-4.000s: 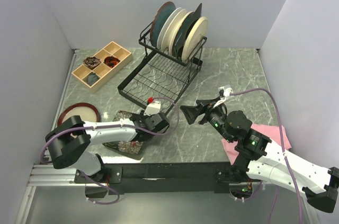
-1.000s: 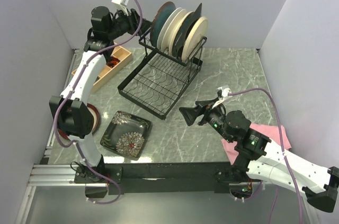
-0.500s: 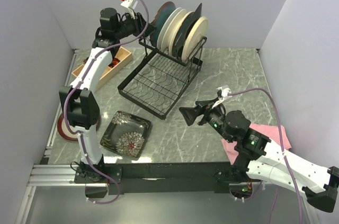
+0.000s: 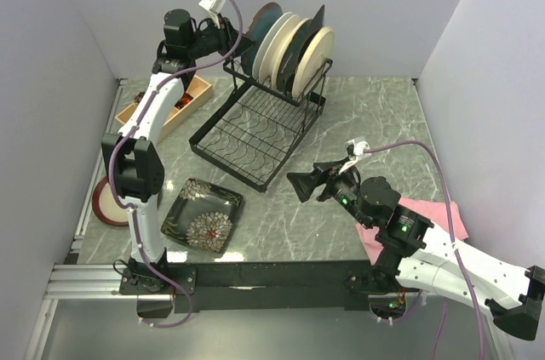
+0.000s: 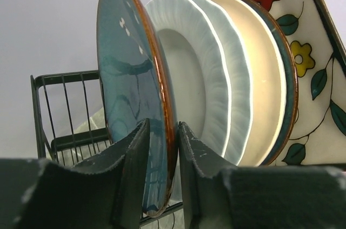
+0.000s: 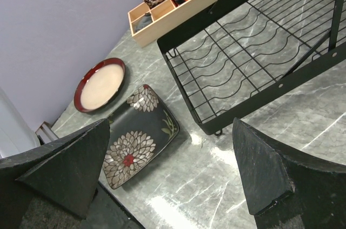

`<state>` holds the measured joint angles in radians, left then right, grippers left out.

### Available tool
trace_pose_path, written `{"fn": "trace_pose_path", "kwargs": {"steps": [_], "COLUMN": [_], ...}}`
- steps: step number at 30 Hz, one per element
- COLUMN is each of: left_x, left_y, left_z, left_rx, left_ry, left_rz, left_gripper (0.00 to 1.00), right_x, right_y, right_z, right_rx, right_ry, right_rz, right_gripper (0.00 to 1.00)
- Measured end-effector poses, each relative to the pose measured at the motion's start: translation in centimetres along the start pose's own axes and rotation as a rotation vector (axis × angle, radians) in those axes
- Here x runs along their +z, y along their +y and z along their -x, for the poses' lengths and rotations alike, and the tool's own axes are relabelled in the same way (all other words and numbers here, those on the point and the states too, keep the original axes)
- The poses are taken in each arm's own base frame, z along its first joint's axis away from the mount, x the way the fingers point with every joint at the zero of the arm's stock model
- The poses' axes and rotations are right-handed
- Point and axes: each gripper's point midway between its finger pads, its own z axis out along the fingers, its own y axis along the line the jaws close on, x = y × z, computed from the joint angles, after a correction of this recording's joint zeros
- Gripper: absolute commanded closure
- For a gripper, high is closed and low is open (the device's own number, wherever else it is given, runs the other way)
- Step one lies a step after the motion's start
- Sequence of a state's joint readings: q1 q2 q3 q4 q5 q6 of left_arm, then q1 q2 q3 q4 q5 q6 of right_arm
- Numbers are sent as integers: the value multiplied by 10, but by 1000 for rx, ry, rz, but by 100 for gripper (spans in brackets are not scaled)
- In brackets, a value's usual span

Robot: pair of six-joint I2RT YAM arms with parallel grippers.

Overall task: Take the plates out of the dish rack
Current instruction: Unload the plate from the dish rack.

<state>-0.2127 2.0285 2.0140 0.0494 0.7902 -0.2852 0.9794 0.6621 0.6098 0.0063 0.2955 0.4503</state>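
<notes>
The black wire dish rack (image 4: 255, 126) holds several upright plates: a teal one (image 4: 258, 32) at the left end, white ones (image 4: 281, 41), a cream one (image 4: 313, 58) and a square flowered one (image 5: 303, 61). My left gripper (image 4: 234, 37) is high at the rack's left end. In the left wrist view its jaws (image 5: 164, 148) are closing on the rim of the teal plate (image 5: 130, 77). My right gripper (image 4: 298, 183) hovers open and empty over the table in front of the rack. The black square flowered plate (image 4: 203, 215) lies flat at the front left.
A brown-rimmed tan plate (image 6: 101, 84) lies by the left wall, partly behind the left arm. A wooden compartment tray (image 6: 173, 1) sits at the back left. A pink cloth (image 4: 438, 215) lies under the right arm. The rack's lower grid (image 6: 243, 39) is bare.
The left arm let go of the black square plate on the table, swung up to the rack and is closing its jaws on the teal plate's rim. The right arm barely moved.
</notes>
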Motion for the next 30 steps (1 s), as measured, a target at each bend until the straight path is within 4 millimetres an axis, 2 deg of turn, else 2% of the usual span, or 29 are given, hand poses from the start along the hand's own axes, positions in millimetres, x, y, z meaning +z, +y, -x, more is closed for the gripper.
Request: {"fn": "trace_pose_path", "kwargs": {"steps": [11, 17, 21, 30], "left_x": [5, 10, 12, 15], "left_y": [-4, -6, -7, -10], "left_z": [0, 0, -1, 1], "left_rx": [-6, 2, -2, -1], "left_ry": [-6, -8, -9, -14], "left_rz": [-31, -29, -25, -15], "left_gripper": [76, 86, 99, 99], "right_x": [2, 2, 2, 2], "right_y": [-1, -1, -1, -1], "right_z": [-3, -3, -3, -3], "right_rx": [-3, -3, -3, -3], "right_ry": [9, 9, 9, 9], "right_rz": [-4, -4, -4, -4], "right_gripper": [0, 0, 0, 0]}}
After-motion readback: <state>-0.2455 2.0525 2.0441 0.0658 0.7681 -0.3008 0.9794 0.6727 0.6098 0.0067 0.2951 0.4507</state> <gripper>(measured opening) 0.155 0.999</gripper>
